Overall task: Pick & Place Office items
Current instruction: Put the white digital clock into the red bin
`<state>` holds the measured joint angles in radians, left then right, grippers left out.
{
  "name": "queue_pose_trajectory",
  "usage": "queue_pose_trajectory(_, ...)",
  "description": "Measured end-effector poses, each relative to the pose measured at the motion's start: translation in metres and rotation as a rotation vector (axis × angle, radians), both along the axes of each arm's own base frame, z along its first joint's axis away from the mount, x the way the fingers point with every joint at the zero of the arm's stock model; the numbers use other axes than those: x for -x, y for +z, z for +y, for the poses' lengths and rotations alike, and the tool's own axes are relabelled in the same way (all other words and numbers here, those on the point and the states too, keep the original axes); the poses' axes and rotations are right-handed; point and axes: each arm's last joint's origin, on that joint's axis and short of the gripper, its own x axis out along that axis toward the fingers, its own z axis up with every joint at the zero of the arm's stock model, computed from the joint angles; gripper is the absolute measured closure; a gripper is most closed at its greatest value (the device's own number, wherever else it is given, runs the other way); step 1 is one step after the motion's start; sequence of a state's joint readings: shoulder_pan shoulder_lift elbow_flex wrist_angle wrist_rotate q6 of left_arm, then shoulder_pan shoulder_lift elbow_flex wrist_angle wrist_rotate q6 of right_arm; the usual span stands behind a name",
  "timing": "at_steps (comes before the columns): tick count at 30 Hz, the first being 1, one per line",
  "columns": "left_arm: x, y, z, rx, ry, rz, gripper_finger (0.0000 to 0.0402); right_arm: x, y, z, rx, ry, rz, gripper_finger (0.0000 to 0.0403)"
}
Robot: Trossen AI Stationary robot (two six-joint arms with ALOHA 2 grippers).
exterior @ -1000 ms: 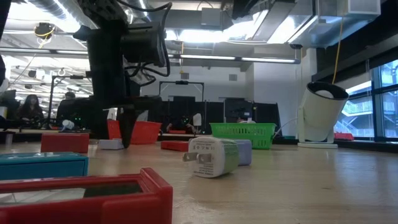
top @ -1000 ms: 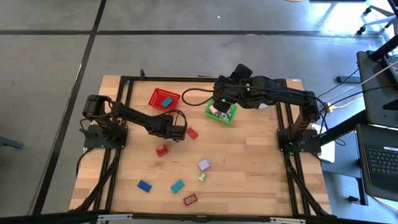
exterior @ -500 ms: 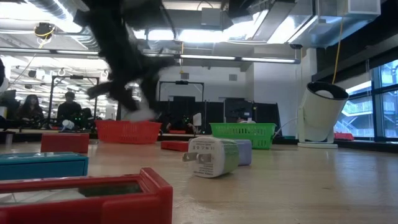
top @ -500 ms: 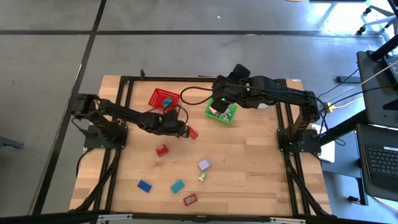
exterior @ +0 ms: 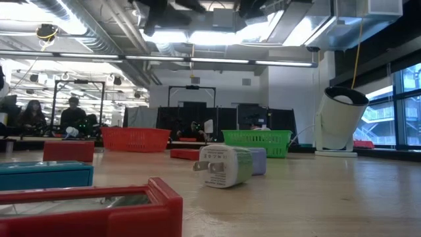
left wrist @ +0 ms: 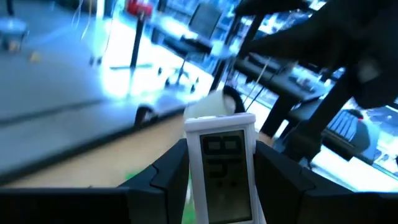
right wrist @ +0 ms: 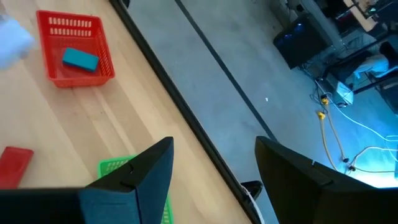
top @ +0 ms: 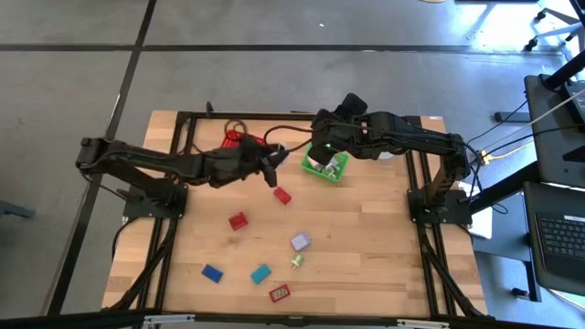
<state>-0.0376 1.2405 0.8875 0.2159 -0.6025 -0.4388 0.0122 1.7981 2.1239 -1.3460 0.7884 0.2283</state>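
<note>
My left gripper (top: pixel 272 167) is in the air between the red mesh basket (top: pixel 236 140) and the green mesh basket (top: pixel 327 167). It is shut on a white piece with a grey display (left wrist: pixel 221 165). My right gripper (top: pixel 322 157) hangs open and empty over the green basket (right wrist: pixel 121 169). A teal piece (right wrist: pixel 79 60) lies in the red basket (right wrist: pixel 74 50). On the table lie two red pieces (top: pixel 282 195) (top: pixel 238 220), a lavender one (top: pixel 300 242), a white and green plug (top: pixel 296 260), a blue one (top: pixel 212 272), a teal one (top: pixel 260 272) and a red frame (top: pixel 280 293). My left gripper pinches the white piece by its two long sides (left wrist: pixel 194 163) between its two fingers (left wrist: pixel 171 168). The piece's display end sticks out past the fingertips. It is lifted clear of the table.
The dark frame rails (top: pixel 183 183) (top: pixel 416 183) run along both sides of the wooden table. In the low view the plug (exterior: pixel 223 164) and the red frame (exterior: pixel 92 210) lie nearest the front edge. A white lamp-like stand (exterior: pixel 339 122) is at the right.
My left gripper has lifted the white piece off the table. It has risen out of the low view, moved toward the far edge and the baskets, and tipped from pointing down to nearly level. The left arm has stretched out.
</note>
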Motion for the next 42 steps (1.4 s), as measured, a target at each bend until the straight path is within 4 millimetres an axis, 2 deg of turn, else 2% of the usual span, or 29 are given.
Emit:
queue_pose_trajectory(5,0.008,0.015,0.0,-0.11,-0.02,-0.024,0.0256,0.0,0.001,0.001,0.025,-0.01,-0.003,0.0175)
queue_pose_trajectory(10,0.012,0.014,0.009,-0.156,0.055,0.041,0.0256,-0.001,-0.001,0.003,-0.032,0.07,0.033,0.0175)
queue_pose_trajectory(14,0.017,-0.003,0.03,-0.091,0.163,0.185,0.0256,-0.003,-0.002,0.006,-0.135,0.138,0.019,0.0175)
queue_pose_trajectory(20,0.038,-0.039,0.069,0.171,0.304,0.437,0.0256,-0.006,-0.004,0.011,-0.3,0.248,0.005,0.0175)
queue_pose_trajectory(26,0.055,-0.064,0.098,0.333,0.404,0.623,0.0256,-0.006,-0.005,0.015,-0.423,0.329,0.004,0.0175)
queue_pose_trajectory(34,0.053,-0.099,0.12,0.442,0.45,0.809,0.0256,-0.007,-0.005,0.016,-0.462,0.358,-0.004,0.0175)
queue_pose_trajectory(42,0.049,-0.129,0.142,0.526,0.486,0.882,0.0256,-0.008,-0.004,0.016,-0.459,0.361,-0.02,0.0175)
